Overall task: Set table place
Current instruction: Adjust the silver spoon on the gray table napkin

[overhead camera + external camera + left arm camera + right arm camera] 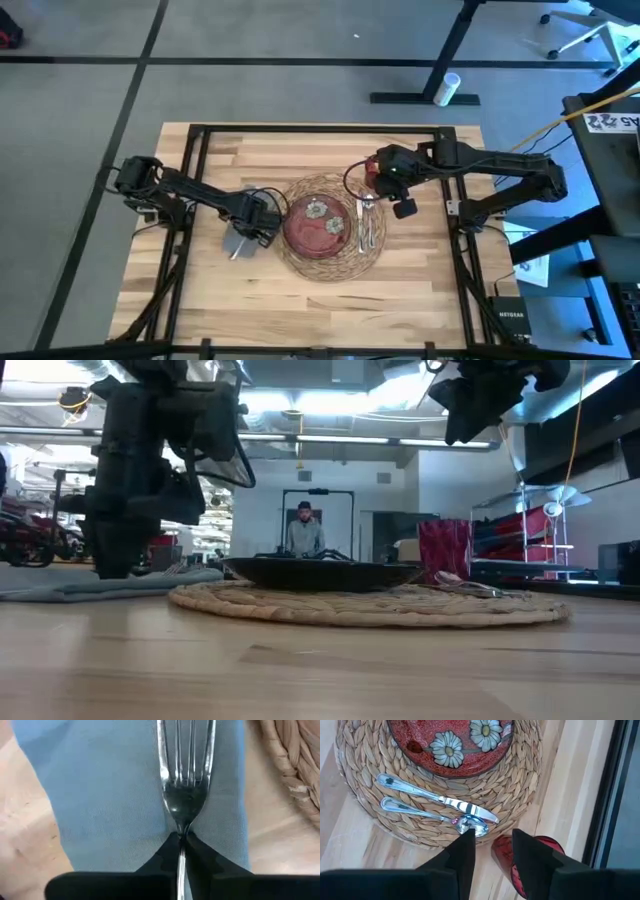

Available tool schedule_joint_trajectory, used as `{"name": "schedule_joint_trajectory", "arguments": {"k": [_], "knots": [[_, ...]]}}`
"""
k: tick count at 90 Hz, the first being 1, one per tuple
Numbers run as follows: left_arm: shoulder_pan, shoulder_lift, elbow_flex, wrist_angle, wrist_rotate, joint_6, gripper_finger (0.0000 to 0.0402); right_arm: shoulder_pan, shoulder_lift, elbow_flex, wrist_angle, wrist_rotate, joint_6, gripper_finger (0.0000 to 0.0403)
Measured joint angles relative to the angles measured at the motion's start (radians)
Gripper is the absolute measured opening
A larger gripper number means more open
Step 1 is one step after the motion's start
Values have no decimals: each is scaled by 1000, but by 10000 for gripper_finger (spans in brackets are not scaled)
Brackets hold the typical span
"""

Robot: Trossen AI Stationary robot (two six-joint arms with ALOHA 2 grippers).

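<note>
My left gripper (181,837) is low over the gray napkin (115,795), shut on a silver fork (184,795). The napkin lies flat on the table (300,300), left of the round woven mat (335,262). A dark red plate (312,228) with two pale flowers sits on the mat. A knife (435,797) and a spoon (430,814) lie on the mat's right part. The small red cup (445,550) stands on the table by the mat's far right rim. My right gripper (492,842) hangs open above the cup, well clear of it. My left gripper pinches the fork's neck (182,831), just behind the head, between its two fingers. The fingers point steeply down, and the fork lies across their tips. The tines point away from the gripper, low over the napkin. Whether they rest on the napkin I cannot tell.
Black frame rails (320,128) edge the table. Bare wood lies along the near edge (320,310). Beyond the table, a person (304,530) stands far back in the room.
</note>
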Motion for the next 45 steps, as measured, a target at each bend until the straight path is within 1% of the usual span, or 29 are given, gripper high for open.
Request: {"name": "schedule_joint_trajectory", "arguments": {"k": [13, 24, 45], "knots": [[0, -23, 25, -54, -7, 0, 0, 0, 0, 0, 0, 0, -1, 115], [7, -47, 27, -68, -24, -5, 0, 0, 0, 0, 1, 0, -2, 115], [62, -52, 28, -79, -38, 24, 1, 0, 0, 0, 0, 0, -2, 115]]}}
